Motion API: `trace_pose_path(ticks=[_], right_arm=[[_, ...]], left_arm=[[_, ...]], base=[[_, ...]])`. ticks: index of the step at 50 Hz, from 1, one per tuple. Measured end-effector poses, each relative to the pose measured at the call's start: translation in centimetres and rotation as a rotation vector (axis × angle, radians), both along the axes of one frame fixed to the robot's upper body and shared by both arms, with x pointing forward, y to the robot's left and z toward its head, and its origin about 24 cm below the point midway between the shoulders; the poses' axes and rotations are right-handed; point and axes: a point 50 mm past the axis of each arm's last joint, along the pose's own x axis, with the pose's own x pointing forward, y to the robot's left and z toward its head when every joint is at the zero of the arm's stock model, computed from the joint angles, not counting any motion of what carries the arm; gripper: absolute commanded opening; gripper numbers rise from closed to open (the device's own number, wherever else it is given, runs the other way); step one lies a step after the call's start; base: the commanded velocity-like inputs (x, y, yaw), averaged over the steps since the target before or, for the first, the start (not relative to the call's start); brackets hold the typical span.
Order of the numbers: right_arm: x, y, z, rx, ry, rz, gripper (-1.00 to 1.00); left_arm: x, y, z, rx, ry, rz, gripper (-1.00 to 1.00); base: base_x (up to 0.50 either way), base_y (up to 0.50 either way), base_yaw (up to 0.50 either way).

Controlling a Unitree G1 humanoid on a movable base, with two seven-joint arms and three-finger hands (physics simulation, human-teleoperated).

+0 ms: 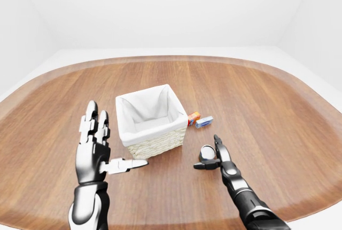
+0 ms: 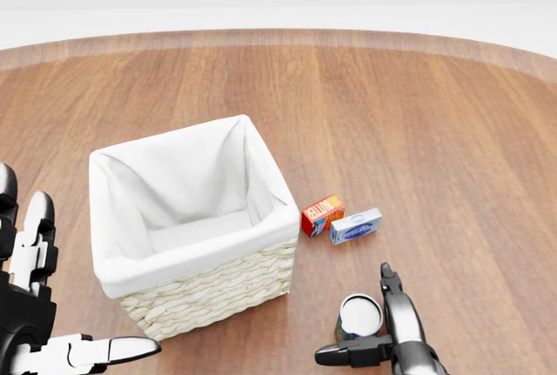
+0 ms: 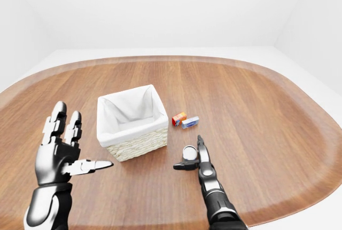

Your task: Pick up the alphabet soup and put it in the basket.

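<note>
The alphabet soup can [image 2: 359, 314] stands upright on the wooden table, to the lower right of the basket in the head view. The wicker basket [image 2: 218, 292] has a white cloth lining and looks empty. My right hand [image 1: 209, 158] is open. Its thumb reaches under the can's left side and a finger stands along its right side, and the fingers are not closed round the can. My left hand [image 1: 107, 147] is open and empty, raised with spread fingers at the left of the basket, its thumb pointing toward the basket's lower corner.
A small red-orange box [image 2: 323, 214] and a blue-white box [image 2: 355, 226] lie side by side just right of the basket, above the can. The oval wooden table [image 1: 299, 134] ends in a curved edge, with white floor beyond.
</note>
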Motion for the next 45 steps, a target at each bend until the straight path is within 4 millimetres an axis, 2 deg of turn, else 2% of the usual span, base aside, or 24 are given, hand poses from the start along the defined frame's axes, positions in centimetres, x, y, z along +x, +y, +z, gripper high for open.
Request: trace_pose_path(ticks=[6, 45], right_arm=[[0.4, 0.6, -0.3, -0.022, 0.034, 0.020, 1.00], [1.3, 0.4, -0.1, -0.073, 0.069, 0.030, 1.00]], left_arm=[[0.0, 0.0, 0.0, 0.000, 0.000, -0.003, 1.00], [-0.3, -0.1, 0.1, -0.003, -0.004, -0.009, 1.00]], base=[[0.00, 0.00, 0.00], [0.00, 0.00, 0.00]])
